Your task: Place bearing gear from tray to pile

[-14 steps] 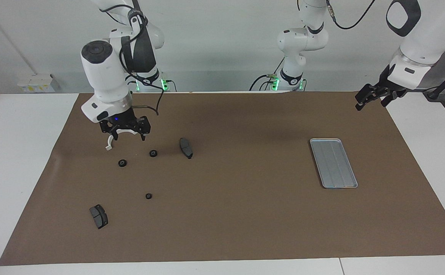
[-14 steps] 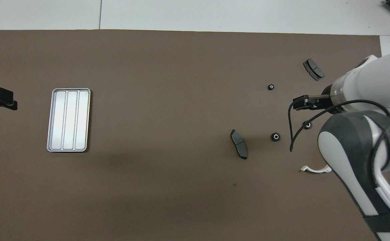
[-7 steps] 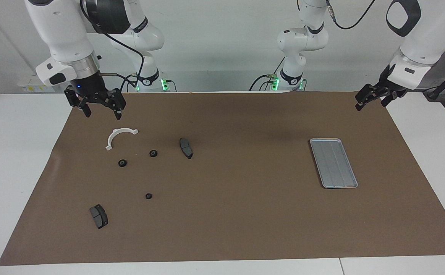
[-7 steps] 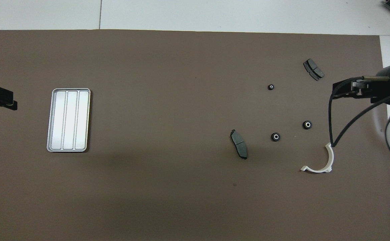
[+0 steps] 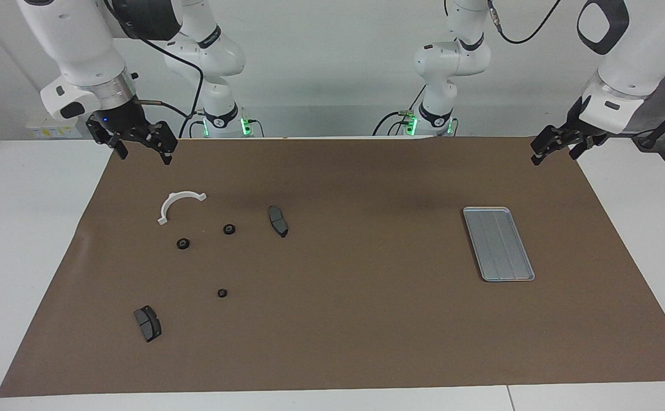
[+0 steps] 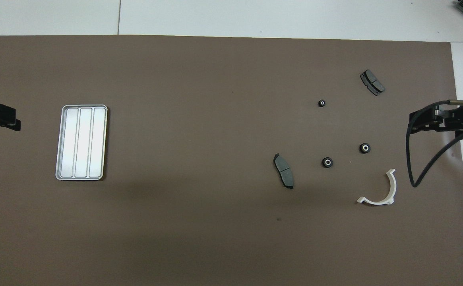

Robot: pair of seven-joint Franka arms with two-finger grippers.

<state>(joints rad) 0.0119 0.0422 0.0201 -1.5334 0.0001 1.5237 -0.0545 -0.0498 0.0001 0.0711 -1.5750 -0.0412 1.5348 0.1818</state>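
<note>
The silver tray lies on the mat toward the left arm's end and holds nothing; it also shows in the overhead view. The pile lies toward the right arm's end: a white half-ring bracket, three small black gears and two dark brake pads. My right gripper is open and empty, raised over the mat's edge beside the pile. My left gripper is open and empty, raised over the mat's corner near the tray, and waits.
A brown mat covers most of the white table. The right arm's black cable hangs beside the bracket. The robot bases stand at the table's edge.
My right gripper has risen from over the bracket and gears and drawn back to the mat's edge at its own end, uncovering the bracket. The parts and the left arm have not moved.
</note>
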